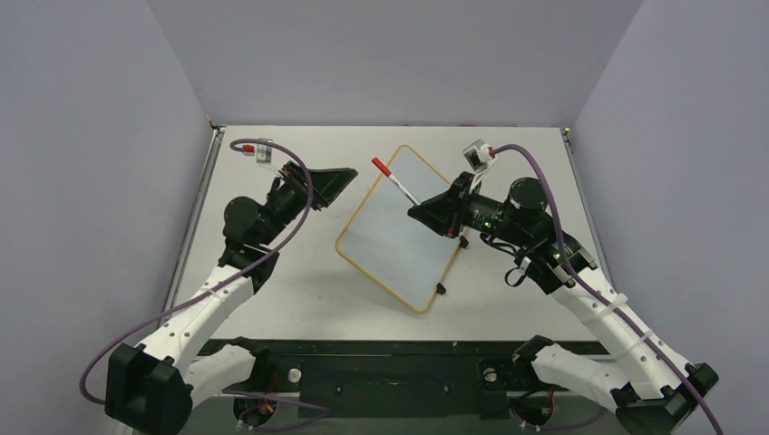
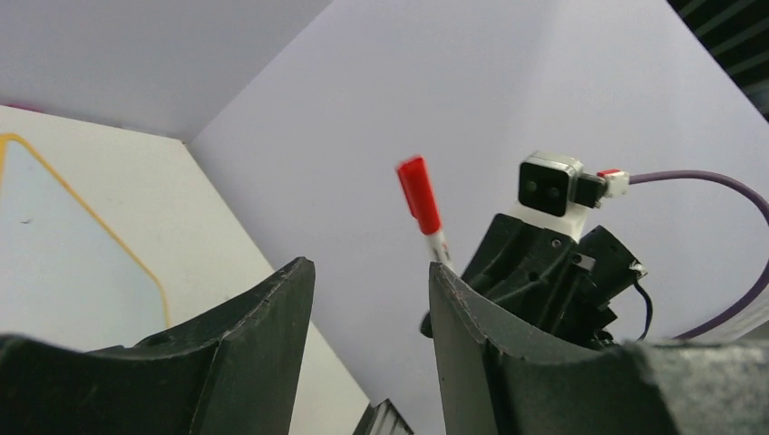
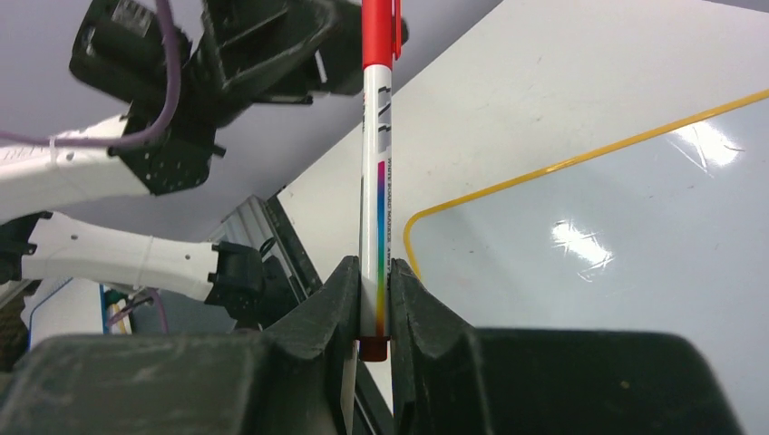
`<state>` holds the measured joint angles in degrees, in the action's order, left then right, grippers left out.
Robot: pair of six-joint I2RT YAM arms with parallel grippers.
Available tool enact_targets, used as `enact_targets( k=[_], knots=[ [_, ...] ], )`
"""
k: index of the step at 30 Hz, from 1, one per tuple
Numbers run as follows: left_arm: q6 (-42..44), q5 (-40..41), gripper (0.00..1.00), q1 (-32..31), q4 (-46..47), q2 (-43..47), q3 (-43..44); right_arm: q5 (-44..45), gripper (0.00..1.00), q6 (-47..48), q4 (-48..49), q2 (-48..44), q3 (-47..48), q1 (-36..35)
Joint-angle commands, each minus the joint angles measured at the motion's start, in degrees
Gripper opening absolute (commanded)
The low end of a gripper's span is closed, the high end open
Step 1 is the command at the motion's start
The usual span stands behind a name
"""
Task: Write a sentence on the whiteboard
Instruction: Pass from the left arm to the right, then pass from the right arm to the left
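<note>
The whiteboard (image 1: pixel 399 231) lies flat in the middle of the tabletop (image 1: pixel 299 299), with one corner pointing to the back. The left tool (image 1: pixel 347 178) is just left of that corner. The right tool (image 1: pixel 419 210) is over the board's right side. The marker (image 1: pixel 396 181) sits in the right tool and sticks out toward the left tool.

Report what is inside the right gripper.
A white marker, clamped roughly level in the right gripper. Its red cap is on, so the writing tip is covered and cannot be seen.
</note>
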<state>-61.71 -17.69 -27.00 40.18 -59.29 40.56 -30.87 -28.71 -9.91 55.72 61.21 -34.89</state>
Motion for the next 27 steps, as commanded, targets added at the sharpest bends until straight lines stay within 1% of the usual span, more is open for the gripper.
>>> enact_targets(
  k=[1,3,5,16,18,27],
  knots=[
    [-0.3,-22.1,0.47,7.0,-3.0,-2.5,5.6,-6.2,0.00,4.3,-3.5,-0.3,2.2,0.1],
    [-0.1,-26.3,0.47,7.8,-3.6,-4.1,7.5,-7.1,0.00,4.9,-3.8,-0.3,2.1,-0.2],
    [0.1,-28.8,0.47,7.9,-4.0,-5.4,8.9,-7.6,0.00,5.8,-4.2,-0.3,2.3,-0.7],
    [-0.5,-31.7,0.50,7.8,-3.1,-5.7,10.0,-7.9,0.00,8.9,-6.8,2.4,4.2,-2.4],
    [-0.6,-31.9,0.48,7.8,-2.7,-5.7,10.1,-7.5,0.00,9.2,-7.2,2.6,4.4,-2.6],
    [-0.3,-32.6,0.31,7.6,-2.4,-5.6,9.4,-8.6,0.00,10.9,-7.4,4.0,4.7,-3.6]
  ],
)
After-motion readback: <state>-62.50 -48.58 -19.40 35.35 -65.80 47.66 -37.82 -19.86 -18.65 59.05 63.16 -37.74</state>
